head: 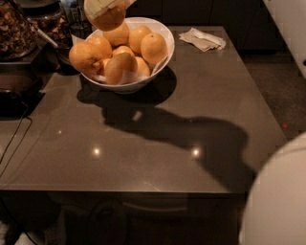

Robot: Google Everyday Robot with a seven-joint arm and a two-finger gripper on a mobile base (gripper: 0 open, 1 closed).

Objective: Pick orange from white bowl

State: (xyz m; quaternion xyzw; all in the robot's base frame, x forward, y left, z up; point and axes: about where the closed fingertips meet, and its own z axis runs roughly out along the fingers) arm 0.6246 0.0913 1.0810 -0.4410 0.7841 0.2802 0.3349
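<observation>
**One orange clear of the white bowl, in the gripper**

- Gripper [106, 8] is at the top edge of the camera view, above the back-left rim of the white bowl [165, 50]. It is mostly cut off by the frame.
- The pale fingers [97, 6] are clamped over the top of the orange [107, 21]. Only their tips are visible.
- The orange hangs in the air, off the pile, just over the rearmost fruit and touching nothing in the bowl that I can see.
- About seven other oranges [154, 48] are heaped in the bowl. One large one [86, 57] bulges over the left rim, and one [119, 68] leans at the front.
- White paper lining [125, 76] shows between the fruit at the front.
- The bowl sits upright at the back-left of the dark glossy counter [201, 124].
- A crumpled napkin [203, 39] lies at the back right, well apart from the bowl.
- Glass jars [16, 28] with dark contents stand on the far left, near the bowl. I can't tell what's in them.
- A black cable [14, 139] runs off the left edge of the counter.
- The white arm [279, 201] fills the bottom-right corner, with another section at the top right.
- The arm's shadow [191, 129] runs diagonally across the counter from the bowl toward the front right.
</observation>
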